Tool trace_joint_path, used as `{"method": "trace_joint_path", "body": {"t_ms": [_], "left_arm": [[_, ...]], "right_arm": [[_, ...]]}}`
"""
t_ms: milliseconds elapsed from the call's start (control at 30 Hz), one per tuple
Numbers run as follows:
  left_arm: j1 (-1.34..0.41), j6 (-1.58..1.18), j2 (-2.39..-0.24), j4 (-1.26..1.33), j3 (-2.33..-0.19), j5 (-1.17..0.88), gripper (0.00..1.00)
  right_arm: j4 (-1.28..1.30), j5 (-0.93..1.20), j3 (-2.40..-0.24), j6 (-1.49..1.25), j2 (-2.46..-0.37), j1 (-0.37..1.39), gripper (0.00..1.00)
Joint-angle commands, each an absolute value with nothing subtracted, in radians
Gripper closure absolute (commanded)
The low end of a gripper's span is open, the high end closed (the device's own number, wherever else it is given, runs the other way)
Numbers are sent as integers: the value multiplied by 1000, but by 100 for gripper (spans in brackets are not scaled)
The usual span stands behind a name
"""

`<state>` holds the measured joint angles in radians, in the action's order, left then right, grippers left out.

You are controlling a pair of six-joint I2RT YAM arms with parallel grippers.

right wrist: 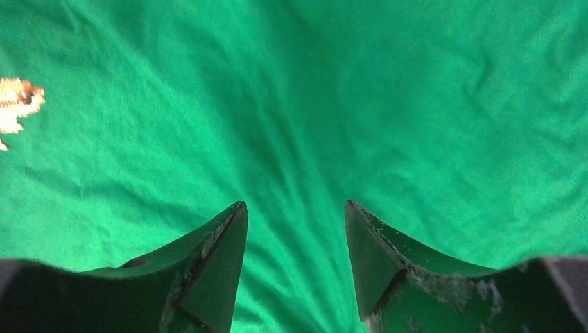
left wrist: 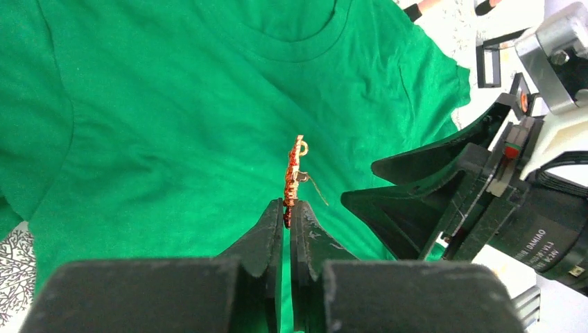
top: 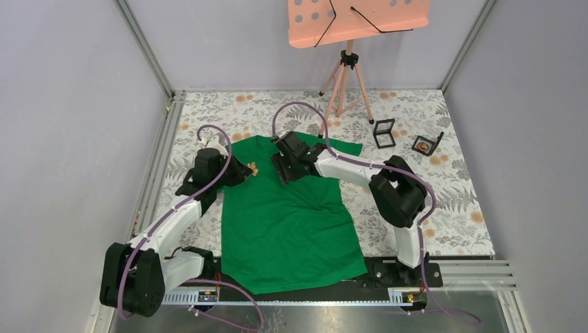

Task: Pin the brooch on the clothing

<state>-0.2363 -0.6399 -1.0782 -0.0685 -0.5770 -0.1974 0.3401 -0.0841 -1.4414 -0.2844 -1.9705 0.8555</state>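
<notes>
Grey walls (top: 69, 104), floral table cover (top: 451, 201), probably cloth; green T-shirt (top: 291, 222) spread.

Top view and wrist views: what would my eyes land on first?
The big bright green T-shirt jumps out, spread flat in the middle of the flowery table. Next, the left gripper pinches a tiny gold-and-red brooch upright above the shirt's chest, while the right gripper hovers open beside it.
</notes>
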Motion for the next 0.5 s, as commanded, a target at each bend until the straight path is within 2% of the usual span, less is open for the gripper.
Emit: {"method": "trace_joint_path", "body": {"t_ms": [0,300,467], "left_arm": [[-215,-682,-1072,95,-548,-209,100],[-204,-716,-1078,155,-489,-239,100],[-204,-716,-1102,178,-481,-238,100]], "right_arm": [[356,-88,-1559,-275,-2040,846,40],[454,-138,-1724,-284,-2198,841,45],[457,-155,-1744,-288,-2223,839,51]]}}
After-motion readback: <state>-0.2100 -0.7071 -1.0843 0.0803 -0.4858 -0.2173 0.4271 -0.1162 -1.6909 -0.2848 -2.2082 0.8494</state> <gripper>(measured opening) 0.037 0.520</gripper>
